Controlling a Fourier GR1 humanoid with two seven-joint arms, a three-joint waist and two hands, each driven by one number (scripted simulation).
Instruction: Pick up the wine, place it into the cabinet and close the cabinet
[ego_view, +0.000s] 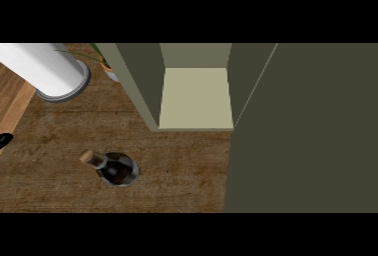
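Standing corked on the surface, the wine sits at seven o'clock from the open cabinet. One robot hand peeks in at nine o'clock, grip impossible to tell.

Only a black fingertip of the left hand shows, at the view's left edge, mid-height. Finger pose unreadable. Right hand and both forearms out of view.

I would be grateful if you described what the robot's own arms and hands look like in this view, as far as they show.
Very little shows. At the view's left edge there is only a small, rounded black tip of the left hand, glossy, without visible markings or cables. None of its grey forearm is in view, and its fingers cannot be made out. The right hand and forearm do not appear at all.
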